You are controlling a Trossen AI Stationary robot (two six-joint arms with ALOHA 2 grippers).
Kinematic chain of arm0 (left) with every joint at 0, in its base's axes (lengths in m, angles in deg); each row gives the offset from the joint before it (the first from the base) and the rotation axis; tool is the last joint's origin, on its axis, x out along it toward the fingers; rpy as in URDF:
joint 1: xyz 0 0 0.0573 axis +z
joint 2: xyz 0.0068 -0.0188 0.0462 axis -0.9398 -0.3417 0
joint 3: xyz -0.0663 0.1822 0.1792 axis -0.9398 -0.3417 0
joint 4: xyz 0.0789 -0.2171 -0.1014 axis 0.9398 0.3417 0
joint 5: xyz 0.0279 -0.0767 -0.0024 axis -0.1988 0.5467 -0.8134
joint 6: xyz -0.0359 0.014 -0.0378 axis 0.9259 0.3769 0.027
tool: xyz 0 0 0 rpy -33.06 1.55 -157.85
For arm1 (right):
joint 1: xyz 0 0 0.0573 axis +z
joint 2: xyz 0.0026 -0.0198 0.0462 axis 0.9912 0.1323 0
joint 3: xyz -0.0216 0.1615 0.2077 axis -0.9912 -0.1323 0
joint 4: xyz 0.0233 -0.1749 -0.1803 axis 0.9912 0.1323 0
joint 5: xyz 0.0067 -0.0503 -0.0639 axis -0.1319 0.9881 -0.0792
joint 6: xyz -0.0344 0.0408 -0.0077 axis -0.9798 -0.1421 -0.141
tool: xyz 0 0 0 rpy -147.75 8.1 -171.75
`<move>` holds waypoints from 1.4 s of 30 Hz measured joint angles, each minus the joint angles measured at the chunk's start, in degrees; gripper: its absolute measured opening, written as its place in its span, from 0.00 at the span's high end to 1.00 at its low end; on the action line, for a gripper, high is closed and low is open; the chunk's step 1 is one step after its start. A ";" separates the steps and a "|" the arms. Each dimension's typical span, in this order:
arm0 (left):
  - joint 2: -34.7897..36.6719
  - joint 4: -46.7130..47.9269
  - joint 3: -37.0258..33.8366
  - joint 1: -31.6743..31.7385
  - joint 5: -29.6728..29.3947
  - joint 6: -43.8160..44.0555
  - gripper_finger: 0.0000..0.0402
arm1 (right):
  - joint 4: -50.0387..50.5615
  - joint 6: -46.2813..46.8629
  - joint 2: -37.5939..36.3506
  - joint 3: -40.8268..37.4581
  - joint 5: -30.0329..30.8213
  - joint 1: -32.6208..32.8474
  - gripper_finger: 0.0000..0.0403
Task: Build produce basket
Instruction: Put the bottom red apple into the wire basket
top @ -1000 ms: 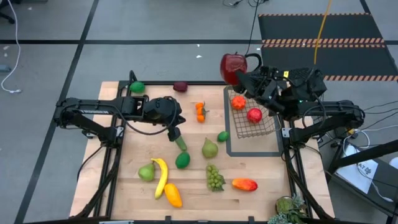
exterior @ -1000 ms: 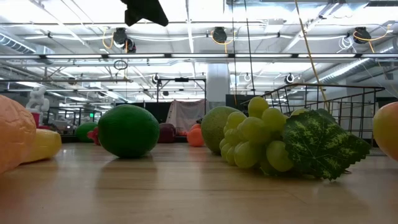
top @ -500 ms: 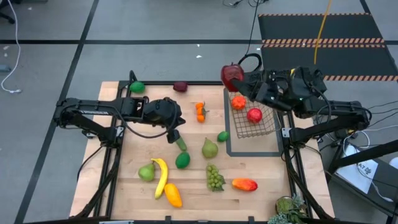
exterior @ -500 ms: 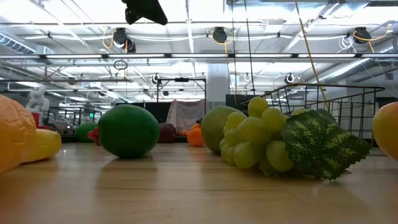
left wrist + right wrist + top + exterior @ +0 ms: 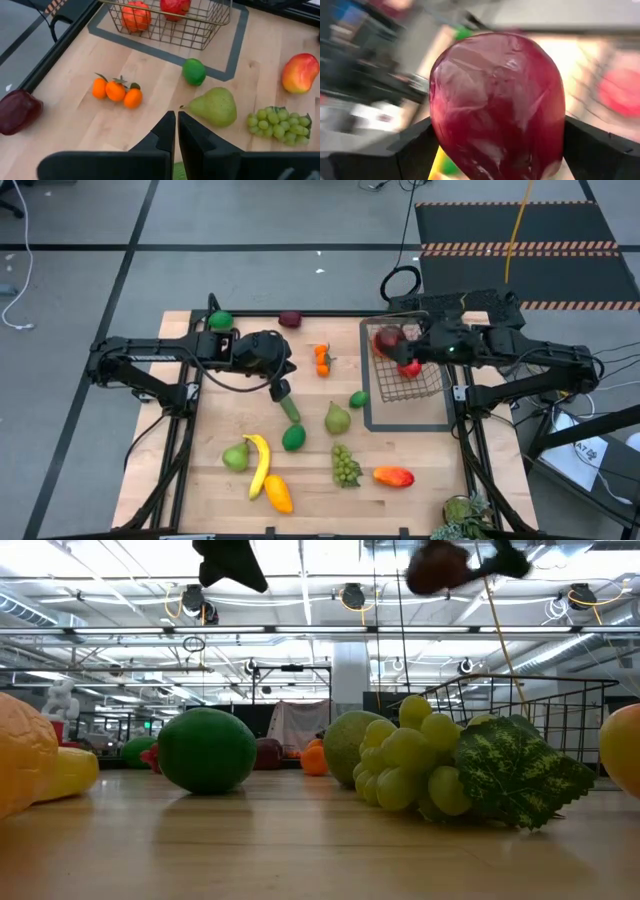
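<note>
Right tool point(image 5: 396, 342): clamped on a dark red apple point(image 5: 388, 340), held above the wire basket point(image 5: 425, 385); the apple fills the right wrist view point(image 5: 497, 105).
Left tool point(image 5: 281, 389): fingers point(image 5: 166, 131) pressed shut, holding nothing, above the counter point(image 5: 300, 490) near the cucumber point(image 5: 290, 409).
Basket: on the counter's right side, inside a dark tray frame point(image 5: 372, 412); holds an orange point(image 5: 136, 15) and a red apple point(image 5: 175, 7).
Loose produce: tangerines point(image 5: 116, 91), lime point(image 5: 194, 71), pear point(image 5: 215, 107), green grapes point(image 5: 276, 125), mango point(image 5: 299, 73), banana point(image 5: 259, 464).
</note>
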 joint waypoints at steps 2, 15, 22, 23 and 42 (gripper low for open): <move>0.00 0.02 0.00 0.75 -0.02 0.47 0.95 | 8.03 1.86 0.00 0.00 0.03 -0.66 0.12; -0.33 -0.39 0.00 8.35 0.75 0.91 0.95 | 4.06 -0.88 -0.29 -15.98 -13.32 -8.99 0.12; -0.33 -0.77 0.02 9.76 1.05 4.67 0.95 | -6.08 3.65 -0.26 -26.45 -19.61 -11.76 0.12; -0.33 -0.77 0.00 9.65 1.38 5.84 0.95 | -6.09 3.73 -0.26 -27.12 -19.76 -12.05 0.12; -0.33 -2.59 0.02 9.69 5.09 8.47 0.95 | -7.21 -9.84 -0.28 -27.91 -26.96 -14.50 0.06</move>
